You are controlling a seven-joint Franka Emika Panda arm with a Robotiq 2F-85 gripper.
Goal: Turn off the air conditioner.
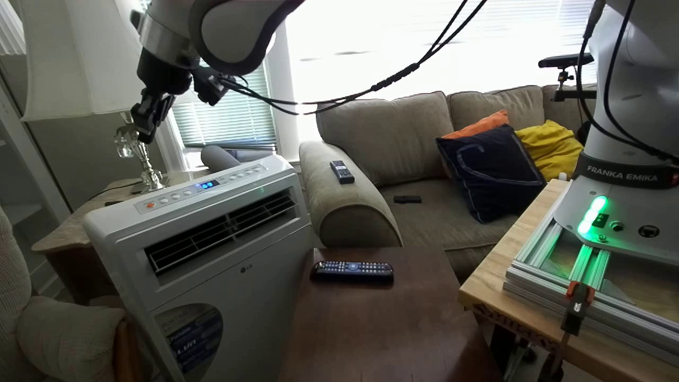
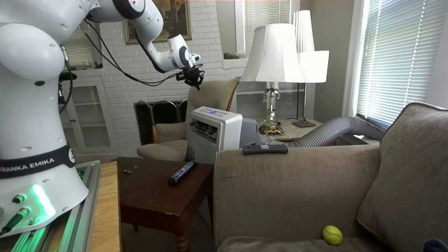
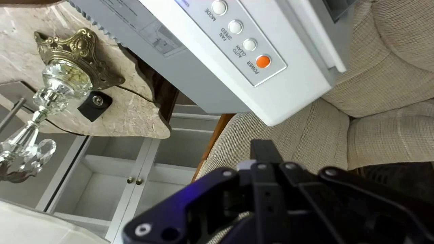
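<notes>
The gripper (image 3: pixel 266 150) is clenched, its fingers brought together on themselves, and it hangs in mid-air, apart from everything around it. Below it, in both exterior views, stands the air conditioner (image 1: pixel 249 302), a large white box with a slanted top. In the wrist view the unit's corner sits just ahead of the fingertips, and the orange power button (image 3: pixel 263 61) is the control nearest to them; white buttons (image 3: pixel 250 44) labelled AUTO CLEAN, FAN SPEED and MODE follow along the control strip (image 3: pixel 237 40), each farther from the gripper. Farther still along that strip, in an exterior view, a small display (image 1: pixel 208 185) glows blue, its digits too small to read for certain. Lower than the gripper, the front carries a dark louvre vent (image 1: pixel 223 231) with slats, an LG mark (image 1: pixel 246 269) and, lower again, a rounded label (image 1: pixel 191 339). Behind the fingertips in the wrist view is a beige armchair (image 3: pixel 305 135); off to one side of them, a crystal-stemmed lamp (image 2: pixel 271 54) stands on a pale veined tabletop (image 3: pixel 135 118). Well away from the gripper, a brown table (image 1: pixel 371 329) bears a black remote (image 1: pixel 353 271) near a tan sofa (image 1: pixel 387 138).
</notes>
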